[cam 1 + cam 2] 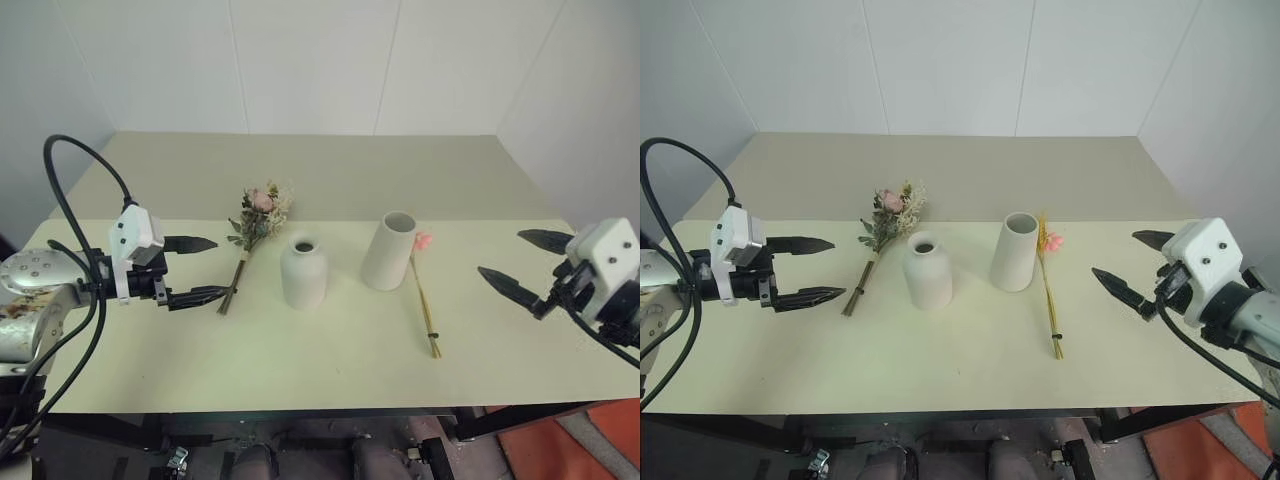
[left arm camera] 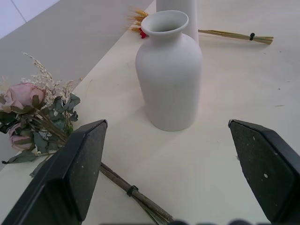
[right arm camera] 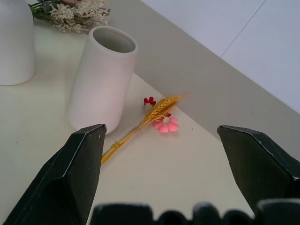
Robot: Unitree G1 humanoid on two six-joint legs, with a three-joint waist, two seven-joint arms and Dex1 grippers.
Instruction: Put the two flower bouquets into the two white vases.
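While both vases [image 1: 303, 270] stand on the pale table [image 1: 330, 360] by white walls [image 1: 300, 60], each hand [image 1: 195, 270] [image 1: 528, 265] gapes empty

Open gap between vases [image 1: 303, 271]

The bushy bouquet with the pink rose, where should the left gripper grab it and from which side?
Probably the bare stems, near their tie. The bushy bouquet lies flat, head away from the robot, stems toward the open left gripper. Come from above, fingers straddling the stems; the head looks fragile.
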